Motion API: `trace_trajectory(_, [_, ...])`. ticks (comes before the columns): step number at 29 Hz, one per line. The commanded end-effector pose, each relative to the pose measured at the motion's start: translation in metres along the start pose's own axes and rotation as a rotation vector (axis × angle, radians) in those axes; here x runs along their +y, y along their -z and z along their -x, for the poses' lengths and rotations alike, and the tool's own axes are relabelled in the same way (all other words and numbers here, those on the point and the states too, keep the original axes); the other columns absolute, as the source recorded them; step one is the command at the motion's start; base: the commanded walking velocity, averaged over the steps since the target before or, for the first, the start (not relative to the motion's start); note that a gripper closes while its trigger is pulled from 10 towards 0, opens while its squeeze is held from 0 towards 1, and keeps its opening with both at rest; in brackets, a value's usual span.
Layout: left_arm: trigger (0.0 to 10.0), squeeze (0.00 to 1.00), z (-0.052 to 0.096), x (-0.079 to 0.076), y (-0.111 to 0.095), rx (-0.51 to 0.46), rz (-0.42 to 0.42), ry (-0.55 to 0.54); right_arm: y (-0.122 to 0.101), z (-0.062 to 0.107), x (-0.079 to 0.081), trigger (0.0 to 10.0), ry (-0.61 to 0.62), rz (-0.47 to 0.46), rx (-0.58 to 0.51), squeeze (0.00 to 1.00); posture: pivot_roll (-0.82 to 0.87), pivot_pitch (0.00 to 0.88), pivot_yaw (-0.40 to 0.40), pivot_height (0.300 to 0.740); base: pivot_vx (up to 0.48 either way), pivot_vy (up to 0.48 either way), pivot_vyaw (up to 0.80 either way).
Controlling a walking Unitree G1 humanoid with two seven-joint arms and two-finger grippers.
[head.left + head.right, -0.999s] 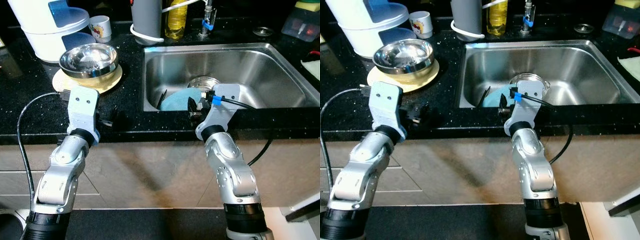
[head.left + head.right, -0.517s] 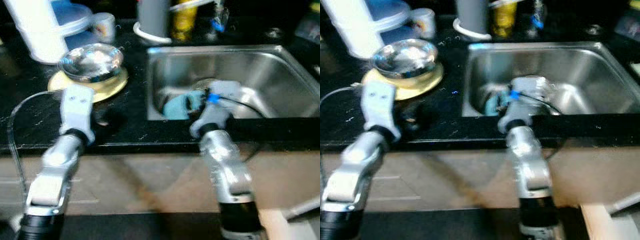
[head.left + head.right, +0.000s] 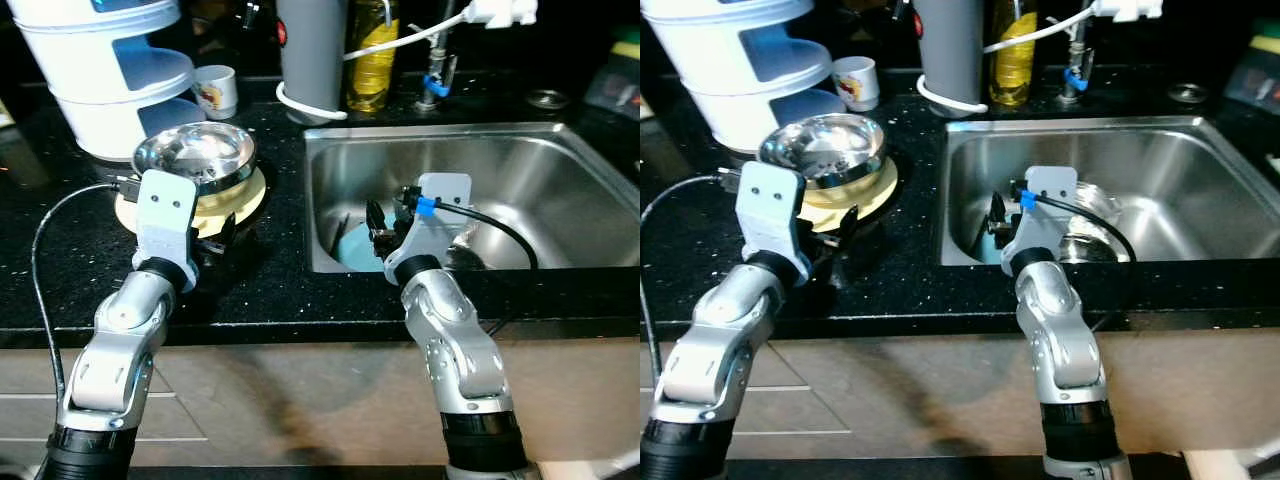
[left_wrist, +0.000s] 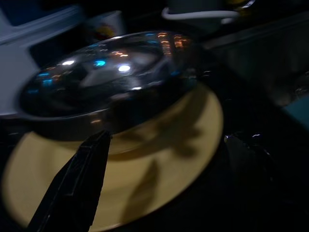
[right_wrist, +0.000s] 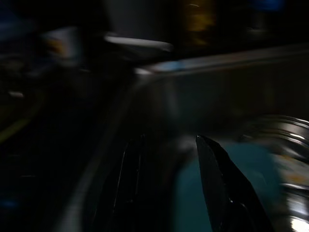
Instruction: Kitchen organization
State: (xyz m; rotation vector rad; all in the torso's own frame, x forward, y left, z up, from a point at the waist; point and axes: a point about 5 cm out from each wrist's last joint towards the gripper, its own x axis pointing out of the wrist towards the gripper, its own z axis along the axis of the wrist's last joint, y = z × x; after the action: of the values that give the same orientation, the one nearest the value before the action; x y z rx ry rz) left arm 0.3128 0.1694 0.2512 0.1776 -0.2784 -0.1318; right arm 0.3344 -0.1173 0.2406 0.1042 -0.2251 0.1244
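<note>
A steel bowl (image 3: 195, 155) sits on a yellow plate (image 3: 243, 196) on the black counter, left of the sink (image 3: 520, 165). My left gripper (image 3: 214, 236) is at the plate's near edge, low over the counter. It is open, and in the left wrist view its fingers (image 4: 79, 181) stand wide apart in front of the bowl (image 4: 106, 82). A teal plate (image 3: 352, 248) lies in the sink's near left corner. My right gripper (image 3: 383, 226) hangs open just above it, with nothing between its fingers (image 5: 219, 186).
A shiny steel pot (image 3: 1087, 212) lies in the sink beside the teal plate. At the back of the counter stand a white stacked container (image 3: 105, 70), a small cup (image 3: 217, 90), a grey cylinder (image 3: 312, 50), a yellow bottle (image 3: 372, 55) and the tap (image 3: 435, 72).
The camera has shifted, with blur in between, and the counter now looks closer. My left gripper has come up to the yellow plate's edge. The right gripper stays over the teal plate.
</note>
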Motion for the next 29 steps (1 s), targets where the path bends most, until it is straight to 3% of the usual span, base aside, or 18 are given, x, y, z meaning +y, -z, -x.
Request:
trace_trajectory(1, [10.0, 0.0, 0.0015, -0.0015, 0.0022, 0.018, 0.013, -0.001, -0.0008, 0.001, -0.0029, 10.0, 0.01, -0.011, -0.004, 0.0, -0.05, 0.202, 0.025, 0.74, 0.0, 0.0, 0.0])
trace_trajectory(19, [10.0, 0.0, 0.0022, -0.0057, 0.005, 0.033, 0.036, -0.008, -0.001, -0.0001, -0.0048, 10.0, 0.012, -0.005, -0.002, 0.0, -0.05, 0.21, 0.024, 0.74, 0.0, 0.0, 0.0])
trace_trajectory(29, [10.0, 0.0, 0.001, 0.0008, 0.0036, 0.037, 0.002, -0.051, -0.0025, -0.0005, -0.0052, 10.0, 0.009, 0.003, -0.005, 0.0, -0.05, 0.211, 0.022, 0.74, 0.0, -0.096, 0.0])
